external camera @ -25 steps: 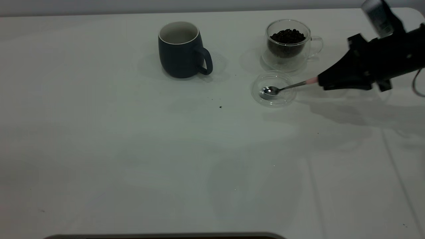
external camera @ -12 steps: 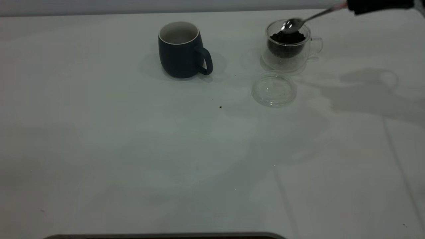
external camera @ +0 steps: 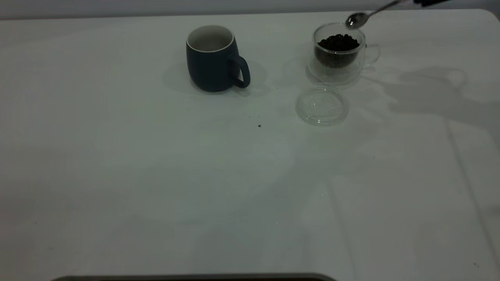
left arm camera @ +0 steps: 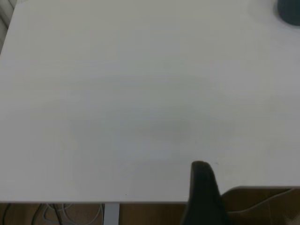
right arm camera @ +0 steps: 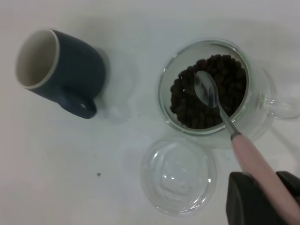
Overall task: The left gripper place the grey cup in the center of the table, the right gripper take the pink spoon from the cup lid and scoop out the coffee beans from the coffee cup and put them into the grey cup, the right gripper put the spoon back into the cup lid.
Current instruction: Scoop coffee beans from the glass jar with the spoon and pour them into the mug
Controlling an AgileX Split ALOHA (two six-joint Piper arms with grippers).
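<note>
The grey cup stands upright at the back middle of the table, with its handle towards the coffee cup. The coffee beans fill the coffee cup. My right gripper is shut on the handle of the pink spoon. The spoon's metal bowl hangs empty just above the beans. The cup lid lies empty in front of the coffee cup. My left gripper is parked over the table's near edge.
A few dark specks lie on the table between the grey cup and the lid. The table's edge shows in the left wrist view, with cables below it. The right arm's shadow falls right of the coffee cup.
The right gripper lifted the spoon out of the lid and carried it up over the coffee cup. The lid is now empty, and the gripper has nearly left the exterior view.
</note>
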